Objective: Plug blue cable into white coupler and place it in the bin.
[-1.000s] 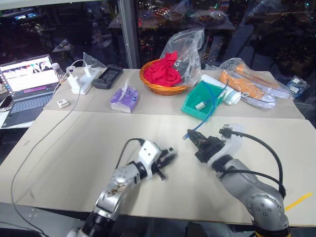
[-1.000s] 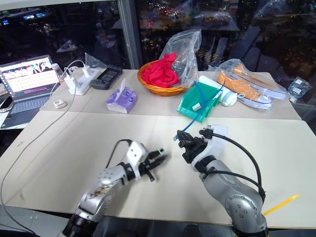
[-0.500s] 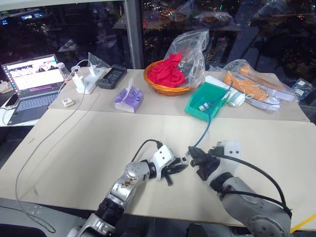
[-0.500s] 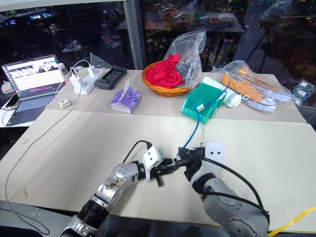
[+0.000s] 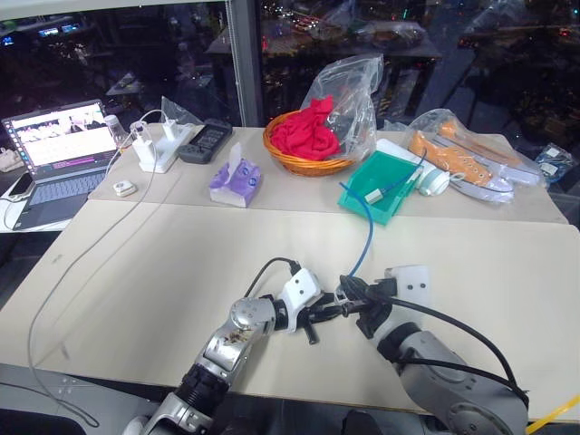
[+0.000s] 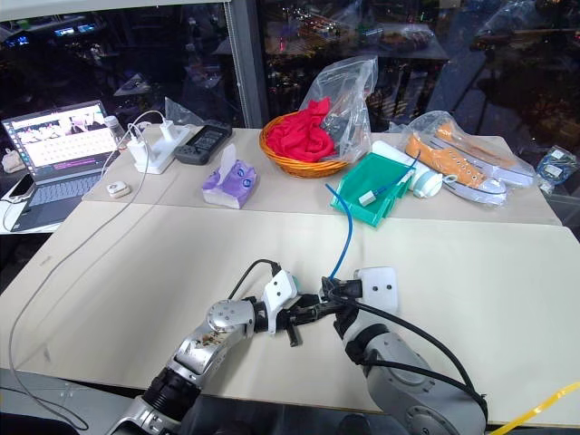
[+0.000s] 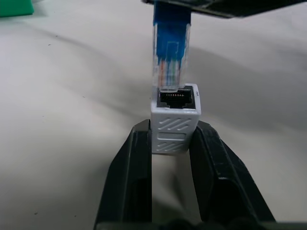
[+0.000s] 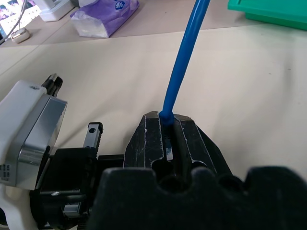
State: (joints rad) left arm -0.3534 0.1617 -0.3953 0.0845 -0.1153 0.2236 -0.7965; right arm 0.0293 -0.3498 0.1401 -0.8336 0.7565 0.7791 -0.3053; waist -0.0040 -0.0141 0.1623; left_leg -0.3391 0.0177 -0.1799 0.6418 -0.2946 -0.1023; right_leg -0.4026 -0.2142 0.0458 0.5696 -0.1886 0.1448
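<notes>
My left gripper [image 7: 173, 127] is shut on the white coupler [image 7: 174, 129], a small ribbed block with its socket facing away from the fingers. The blue cable's clear plug [image 7: 171, 52] hangs right at the socket's mouth, its tip touching the rim. My right gripper [image 8: 167, 117] is shut on the blue cable [image 8: 184, 62] just behind the plug. In the head views both grippers meet tip to tip near the table's front, left gripper [image 5: 326, 311] against right gripper [image 5: 353, 292]. From there the cable [image 5: 365, 240] rises and runs back toward the teal bin [image 5: 391, 169], its free end in the air beside the bin's left edge.
Along the back of the table stand a laptop [image 5: 59, 145], a white power strip [image 5: 159, 147], a purple tissue pack [image 5: 234, 181], an orange basket with red cloth [image 5: 308, 140] and bagged orange shoes [image 5: 462, 159]. A thin cord [image 5: 82, 263] trails over the left side.
The two grippers, apart a second ago, have come together. The right gripper sank and drew back with the cable's plug until it met the coupler in the left gripper.
</notes>
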